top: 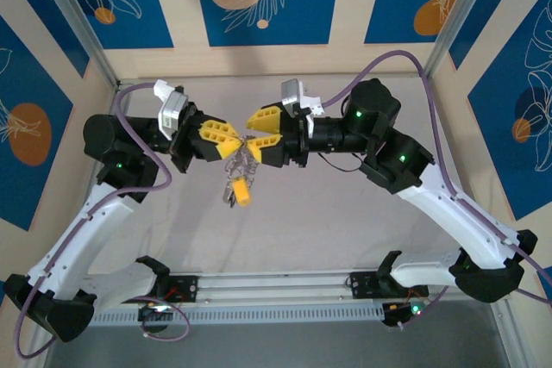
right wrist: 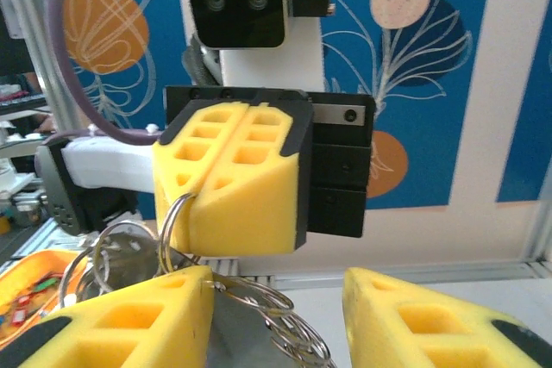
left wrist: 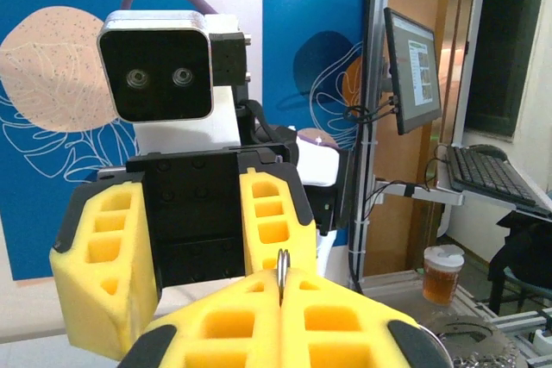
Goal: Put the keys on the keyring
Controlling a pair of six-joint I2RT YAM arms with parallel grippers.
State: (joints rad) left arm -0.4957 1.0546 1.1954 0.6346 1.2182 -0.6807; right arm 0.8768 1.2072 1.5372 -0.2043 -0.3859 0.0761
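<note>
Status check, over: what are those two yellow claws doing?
Left gripper shut on thin grey metal keyring. Right gripper open, facing it. Small silvery keys and yellow tag dangle below. Nothing in the way seen.

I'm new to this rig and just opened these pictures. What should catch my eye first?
Two yellow-fingered grippers meet nose to nose in the middle of the top view: the left gripper is shut on the keyring, and the right gripper is open, facing it. Below them dangle small keys and a yellow tag.
</note>
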